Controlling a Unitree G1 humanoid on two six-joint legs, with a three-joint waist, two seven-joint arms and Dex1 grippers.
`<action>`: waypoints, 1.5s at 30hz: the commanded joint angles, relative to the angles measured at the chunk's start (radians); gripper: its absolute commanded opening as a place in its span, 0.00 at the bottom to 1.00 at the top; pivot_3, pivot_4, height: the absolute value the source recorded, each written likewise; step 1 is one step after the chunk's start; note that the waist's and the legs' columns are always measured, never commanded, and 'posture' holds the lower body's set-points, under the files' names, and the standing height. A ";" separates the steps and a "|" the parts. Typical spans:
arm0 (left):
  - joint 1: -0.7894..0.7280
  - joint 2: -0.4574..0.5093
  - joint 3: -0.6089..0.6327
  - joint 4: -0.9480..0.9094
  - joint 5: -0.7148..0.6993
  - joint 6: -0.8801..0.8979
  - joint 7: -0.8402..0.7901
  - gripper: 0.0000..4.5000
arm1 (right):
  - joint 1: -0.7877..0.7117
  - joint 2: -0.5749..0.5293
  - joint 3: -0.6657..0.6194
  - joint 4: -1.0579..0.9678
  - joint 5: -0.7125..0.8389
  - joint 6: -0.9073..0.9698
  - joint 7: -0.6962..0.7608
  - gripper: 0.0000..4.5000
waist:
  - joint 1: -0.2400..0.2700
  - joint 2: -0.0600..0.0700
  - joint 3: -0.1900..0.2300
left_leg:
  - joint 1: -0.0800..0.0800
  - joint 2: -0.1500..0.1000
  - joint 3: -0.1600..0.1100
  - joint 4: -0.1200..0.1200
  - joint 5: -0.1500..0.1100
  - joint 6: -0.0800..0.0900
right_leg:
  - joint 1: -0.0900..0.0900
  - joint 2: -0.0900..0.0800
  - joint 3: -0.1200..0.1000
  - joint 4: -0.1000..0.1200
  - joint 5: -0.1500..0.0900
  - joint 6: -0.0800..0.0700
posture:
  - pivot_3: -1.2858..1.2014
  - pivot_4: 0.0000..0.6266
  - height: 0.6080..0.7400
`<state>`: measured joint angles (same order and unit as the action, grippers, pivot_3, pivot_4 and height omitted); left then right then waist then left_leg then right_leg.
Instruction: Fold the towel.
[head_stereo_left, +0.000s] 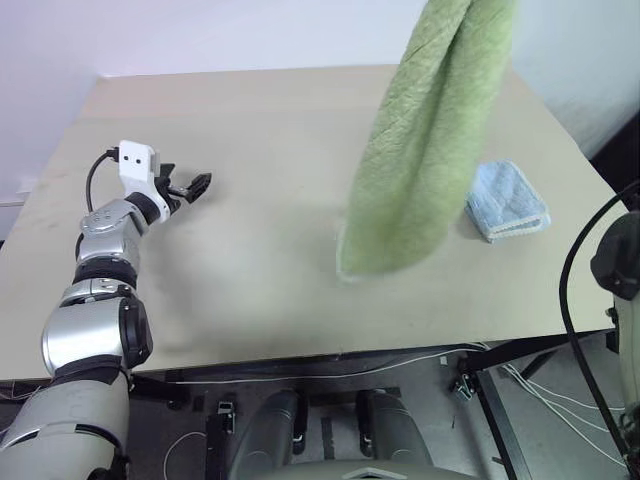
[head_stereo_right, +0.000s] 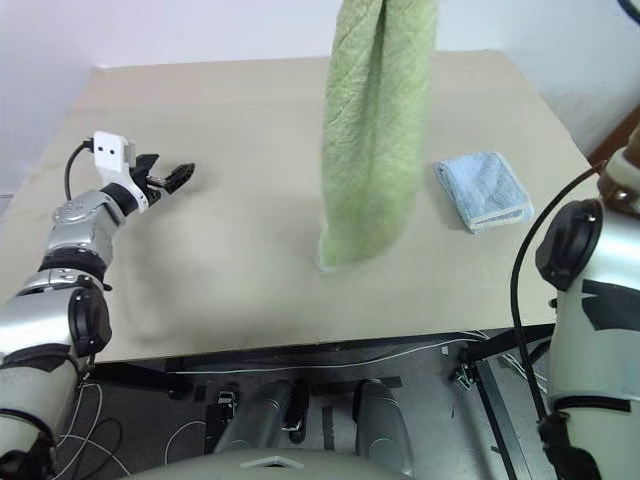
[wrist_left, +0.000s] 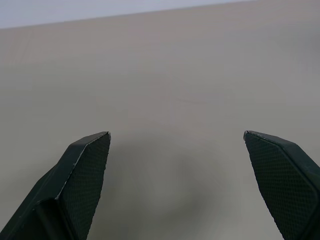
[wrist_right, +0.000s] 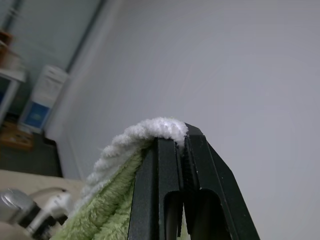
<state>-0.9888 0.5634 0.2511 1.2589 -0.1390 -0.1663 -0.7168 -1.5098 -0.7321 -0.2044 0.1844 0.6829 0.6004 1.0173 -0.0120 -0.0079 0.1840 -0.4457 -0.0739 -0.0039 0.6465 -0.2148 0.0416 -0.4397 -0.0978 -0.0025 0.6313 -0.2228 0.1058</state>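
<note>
The long light-green towel (head_stereo_left: 420, 150) hangs in a narrow drape from above the picture's top edge, and its lower end just reaches the table near the middle. My right gripper (wrist_right: 181, 140) is shut on the towel's white-edged top (wrist_right: 150, 129), lifted high with the wall behind it. Far to the left, my left gripper (head_stereo_left: 192, 187) hovers low over bare table, well apart from the towel. Its two black fingers (wrist_left: 80, 175) stand wide open with nothing between them.
A small light-blue folded cloth (head_stereo_left: 507, 200) lies on the beige table (head_stereo_left: 250, 250) just right of the hanging towel. Cables and a black frame (head_stereo_left: 500, 370) run below the table's front edge. A white wall stands behind the table.
</note>
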 joint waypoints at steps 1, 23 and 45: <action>0.009 -0.016 -0.002 -0.035 0.002 -0.038 0.006 1.00 | -0.113 0.029 0.000 0.069 0.040 0.019 0.046 0.00 | -0.003 0.000 0.000 | 0.000 0.000 0.000 0.000 0.000 0.000 | 0.000 0.000 0.000 0.001 0.000 0.000 | 0.52 0.24 1.00; 0.105 -0.075 0.021 -0.238 -0.145 0.028 -0.281 1.00 | 0.073 0.102 0.206 0.314 -0.322 -0.212 -0.009 0.00 | 0.000 -0.001 -0.001 | -0.003 0.000 0.001 0.000 0.000 -0.001 | -0.004 0.001 0.000 0.002 0.001 0.000 | 0.52 0.24 1.00; 0.686 -0.122 0.016 -1.550 -0.680 1.272 -0.001 1.00 | 0.195 0.226 0.180 0.426 -0.526 -0.340 -0.373 0.00 | -0.008 0.001 0.000 | 0.003 0.001 0.000 -0.001 0.002 -0.002 | 0.000 0.002 0.002 0.002 0.001 -0.001 | 0.52 0.24 1.00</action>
<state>-0.3127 0.4444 0.1985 -0.2135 -0.7423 1.0364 -0.7788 -1.2848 -0.5061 0.0111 0.6122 0.1613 0.2922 0.6711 -0.0202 -0.0066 0.1844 -0.4429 -0.0728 -0.0038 0.6458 -0.2125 0.0395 -0.4401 -0.0954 -0.0001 0.6338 -0.2219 0.1046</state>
